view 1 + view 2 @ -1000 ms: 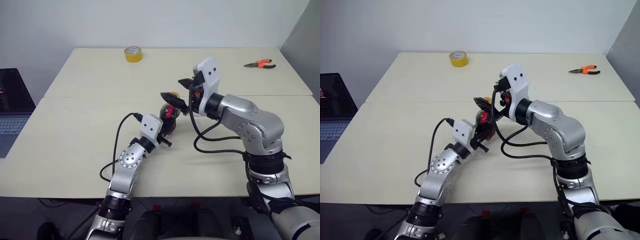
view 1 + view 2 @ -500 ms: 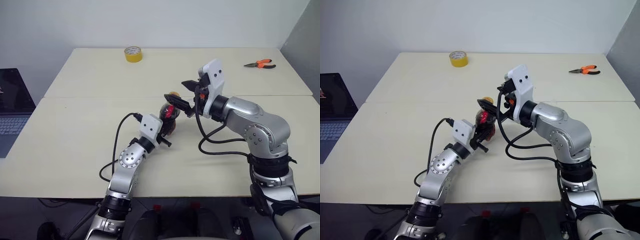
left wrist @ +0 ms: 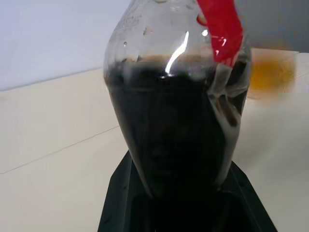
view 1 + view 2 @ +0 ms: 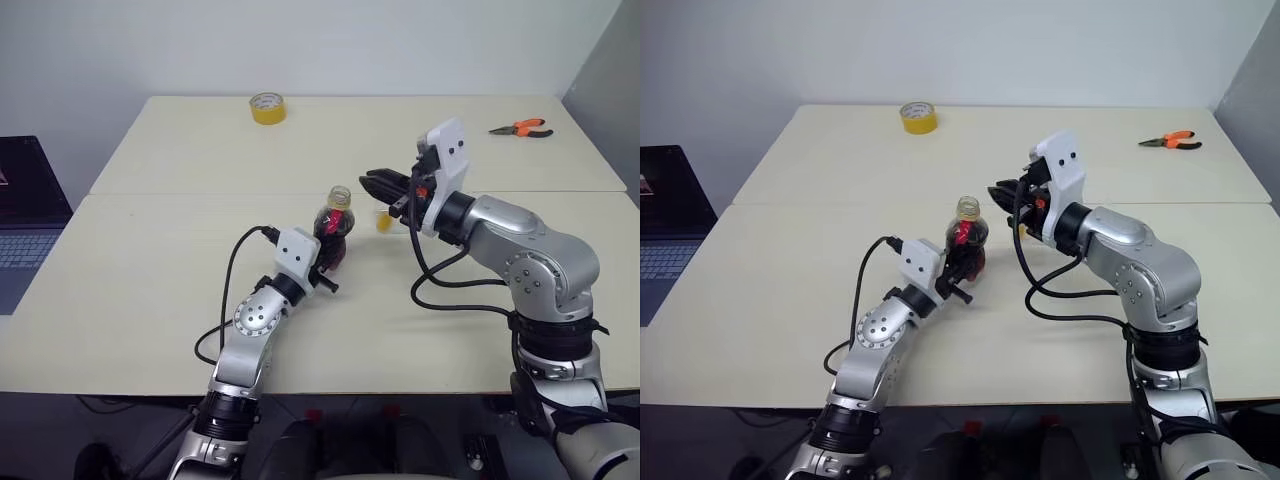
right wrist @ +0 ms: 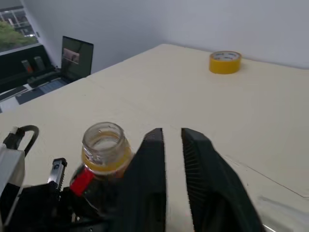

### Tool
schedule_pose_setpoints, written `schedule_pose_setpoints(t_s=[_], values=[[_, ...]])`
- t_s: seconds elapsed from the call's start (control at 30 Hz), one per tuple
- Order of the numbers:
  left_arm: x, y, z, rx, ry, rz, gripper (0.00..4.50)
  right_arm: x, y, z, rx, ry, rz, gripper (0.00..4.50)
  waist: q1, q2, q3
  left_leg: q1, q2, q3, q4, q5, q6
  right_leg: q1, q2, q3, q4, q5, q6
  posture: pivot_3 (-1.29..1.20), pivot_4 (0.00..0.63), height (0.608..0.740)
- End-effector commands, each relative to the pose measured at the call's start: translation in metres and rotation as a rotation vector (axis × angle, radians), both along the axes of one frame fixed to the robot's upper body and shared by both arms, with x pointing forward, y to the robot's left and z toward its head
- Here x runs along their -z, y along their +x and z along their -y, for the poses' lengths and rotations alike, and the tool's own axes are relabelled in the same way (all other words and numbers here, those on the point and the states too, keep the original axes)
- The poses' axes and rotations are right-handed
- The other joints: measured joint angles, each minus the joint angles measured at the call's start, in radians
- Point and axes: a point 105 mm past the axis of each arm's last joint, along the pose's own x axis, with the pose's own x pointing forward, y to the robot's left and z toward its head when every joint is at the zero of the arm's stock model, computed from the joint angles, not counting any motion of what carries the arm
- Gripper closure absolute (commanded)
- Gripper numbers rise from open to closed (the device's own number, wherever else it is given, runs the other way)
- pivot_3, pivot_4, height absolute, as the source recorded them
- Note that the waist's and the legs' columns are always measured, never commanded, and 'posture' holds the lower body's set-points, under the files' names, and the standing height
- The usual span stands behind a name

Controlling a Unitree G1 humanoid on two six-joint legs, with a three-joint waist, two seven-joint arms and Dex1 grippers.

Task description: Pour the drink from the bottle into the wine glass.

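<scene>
As the left claw (image 4: 332, 258) is pressed together on the lower belly of the bottle (image 4: 338, 215), the coming move depends mainly on this one grip. In the left wrist view the two black fingers clasp the round body from both sides, and the drink (image 3: 169, 145), dark and almost black, fills it up to the shoulder, just below the red label strip.

Going outward from this claw, the bottle stands upright on the table (image 4: 180, 280), its long axis pointing straight up. The mouth is open, with only a yellow ring left around the neck. So the neck is above the claw and the heavy part sits inside it. I think a tilt of this wrist would bring the mouth down quickly, because the level is high.

The right claw (image 4: 368, 183) is to the robot's right of the neck and a little higher, close to it but apart. Its fingers are still closing, with nothing between them. A small blurred yellow piece (image 4: 384, 222), probably the cap, is below this claw and just beside the bottle; I cannot tell whether it lies on the table or is in the air.

The left arm is clearly the nearer one, since it already has the bottle, and pouring falls to it. Which way it must tip, I cannot judge from here.
</scene>
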Motion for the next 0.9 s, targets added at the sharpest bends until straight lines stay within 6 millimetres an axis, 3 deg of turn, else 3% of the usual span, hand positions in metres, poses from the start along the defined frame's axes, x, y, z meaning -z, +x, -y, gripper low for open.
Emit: schedule_pose_setpoints(t_s=[0.03,0.23,0.43,0.63,0.87,0.9], values=[[-0.021,-0.005,0.003,0.017,-0.024,0.090,3.81,-0.008,-0.004,0.002,-0.004,0.010,0.033,4.50,0.000,0.000,0.000,0.000,0.000,0.000,0.000,0.000,0.000,0.000,0.000,0.000,0.000,0.000,0.000,0.00,0.150,0.740],[-0.022,-0.003,-0.003,-0.007,-0.032,0.096,3.81,-0.009,-0.001,0.006,0.013,0.005,0.044,4.50,0.000,0.000,0.000,0.000,0.000,0.000,0.000,0.000,0.000,0.000,0.000,0.000,0.000,0.000,0.000,0.00,0.150,0.740],[-0.033,0.016,-0.049,-0.215,-0.174,0.102,3.82,-0.015,0.009,0.019,0.085,0.015,0.075,4.50,0.000,0.000,0.000,0.000,0.000,0.000,0.000,0.000,0.000,0.000,0.000,0.000,0.000,0.000,0.000,0.00,0.150,0.740],[-0.039,0.033,-0.113,-0.477,-0.228,0.152,3.82,-0.014,0.009,0.016,0.093,0.022,0.081,4.50,0.000,0.000,0.000,0.000,0.000,0.000,0.000,0.000,0.000,0.000,0.000,0.000,0.000,0.000,0.000,0.00,0.150,0.740],[-0.030,0.048,-0.148,-0.578,-0.219,0.162,3.82,-0.013,0.008,0.012,0.083,0.018,0.076,4.50,0.002,0.000,0.000,0.000,-0.001,-0.001,0.001,0.000,0.000,0.000,0.000,-0.001,0.000,0.000,0.000,0.00,0.150,0.740],[-0.027,0.049,-0.151,-0.590,-0.217,0.156,3.47,-0.013,0.008,0.012,0.082,0.015,0.076,4.50,0.002,0.000,0.000,0.000,-0.001,-0.001,0.001,0.000,0.000,0.000,0.000,-0.001,0.000,0.000,0.000,0.00,0.150,0.740]])
